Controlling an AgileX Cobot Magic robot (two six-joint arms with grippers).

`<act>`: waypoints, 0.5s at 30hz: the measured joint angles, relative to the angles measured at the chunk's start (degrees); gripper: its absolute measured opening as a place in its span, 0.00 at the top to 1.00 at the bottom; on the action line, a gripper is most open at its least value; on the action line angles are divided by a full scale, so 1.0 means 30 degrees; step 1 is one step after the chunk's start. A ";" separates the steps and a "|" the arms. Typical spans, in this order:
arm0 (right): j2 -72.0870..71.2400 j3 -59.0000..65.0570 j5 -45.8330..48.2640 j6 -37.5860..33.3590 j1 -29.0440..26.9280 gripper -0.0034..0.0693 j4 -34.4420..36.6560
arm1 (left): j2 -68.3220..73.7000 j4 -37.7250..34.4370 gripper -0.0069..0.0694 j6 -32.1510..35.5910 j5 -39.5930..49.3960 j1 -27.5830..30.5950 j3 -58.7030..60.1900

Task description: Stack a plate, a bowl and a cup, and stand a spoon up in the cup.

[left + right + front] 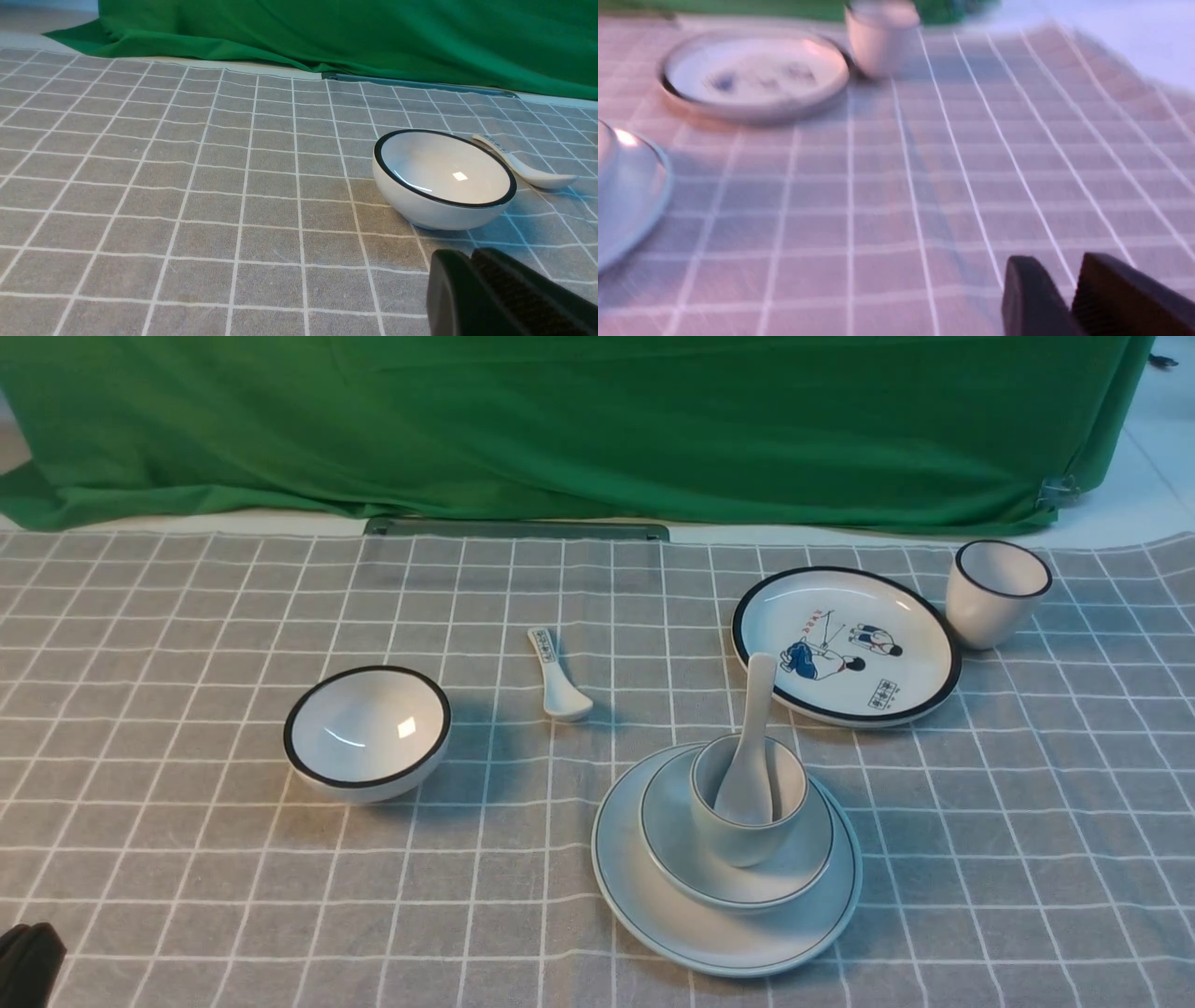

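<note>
Looks basically done to me: the plate (653, 905) sits on the checked cloth (187, 859), the bowl (672, 840) is on it, the cup (747, 831) is in the bowl, and the spoon (752, 756) stands in the cup, leaning back toward the cartoon plate (896, 607) just behind the stack. Left gripper (472, 266) is clenched, holding nothing. Right gripper (1069, 275) has a gap between its jaws and is empty. The right wrist view is blurry and cuts off most of the stack.

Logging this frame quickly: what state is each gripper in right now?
Left gripper: closed, holding nothing.
Right gripper: jaws slightly apart, nothing between them; the view is blurred.
</note>
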 joint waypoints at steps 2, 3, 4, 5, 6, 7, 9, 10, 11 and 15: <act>-0.0038 0.0019 -0.0072 -0.0001 -0.0021 0.66 0.0025 | 0.0000 0.0020 0.89 0.0000 -0.0001 0.0000 0.0000; -0.0038 0.0019 -0.0072 -0.0001 -0.0021 0.66 0.0025 | 0.0000 0.0020 0.89 0.0000 -0.0001 0.0000 0.0000; -0.0038 0.0019 -0.0033 -0.0001 0.0084 0.66 0.0062 | 0.0000 0.0020 0.89 0.0000 0.0018 0.0000 0.0000; -0.0038 0.0019 -0.0033 -0.0029 0.0122 0.66 0.0062 | 0.0000 0.0020 0.89 0.0000 0.0018 0.0000 0.0000; -0.0038 0.0019 -0.0033 -0.0279 0.0358 0.66 0.0081 | 0.0000 0.0020 0.89 0.0000 0.0018 0.0000 0.0000; -0.0038 0.0019 -0.0033 -0.0473 0.0447 0.66 0.0104 | 0.0000 0.0020 0.89 0.0000 0.0018 0.0000 0.0000; -0.0038 0.0019 -0.0033 -0.0621 0.0636 0.66 0.0123 | 0.0000 0.0020 0.89 0.0000 0.0018 0.0000 0.0000; -0.0038 0.0019 -0.0033 -0.0621 0.0684 0.66 0.0123 | 0.0000 0.0020 0.89 0.0000 0.0018 0.0000 0.0000; -0.0038 0.0019 -0.0033 -0.0537 0.0722 0.66 0.0123 | 0.0000 0.0020 0.89 0.0000 0.0018 0.0000 0.0000; -0.0038 0.0019 -0.0033 -0.0354 0.0740 0.66 0.0123 | 0.0000 0.0020 0.89 0.0000 0.0018 0.0000 0.0000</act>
